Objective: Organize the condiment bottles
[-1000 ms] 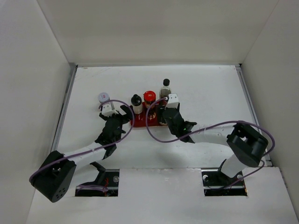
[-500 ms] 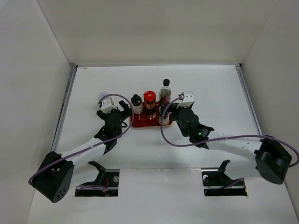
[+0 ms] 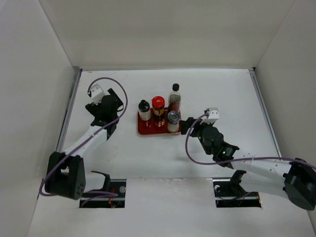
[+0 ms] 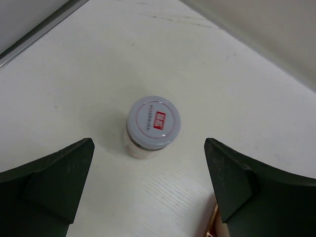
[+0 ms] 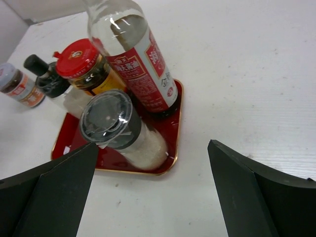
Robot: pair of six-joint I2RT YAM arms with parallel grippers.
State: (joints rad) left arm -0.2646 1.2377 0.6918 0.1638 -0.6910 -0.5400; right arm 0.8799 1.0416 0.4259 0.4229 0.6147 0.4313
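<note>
Hovering over the short grey-lidded jar with a red mark on its cap (image 4: pixel 153 123), the left gripper (image 4: pixel 148 148) has its jaws spread wide, a finger on either side of the jar, touching nothing. This jar stands alone on the white table (image 3: pixel 227 94), well apart to the left of the flat red rectangular tray (image 3: pixel 148 130). On the tray stand the small white black-capped bottle (image 3: pixel 144 111), the red-lidded brown jar (image 3: pixel 158 104), the tall clear bottle with a red label (image 3: pixel 174 96) and a second short jar with a silver-grey lid (image 3: pixel 173 118). The right gripper (image 3: pixel 187 126) hangs just beside the tray's right edge, released and empty.

Judging from this, the lone jar is the last to be gathered. If the left fingers close off-centre or too high on the lid, the jar could tip or skid away. Only the tray's near-left part looks free, so a careless set-down might knock the white bottle; the right gripper, so near, could also nudge the tray
</note>
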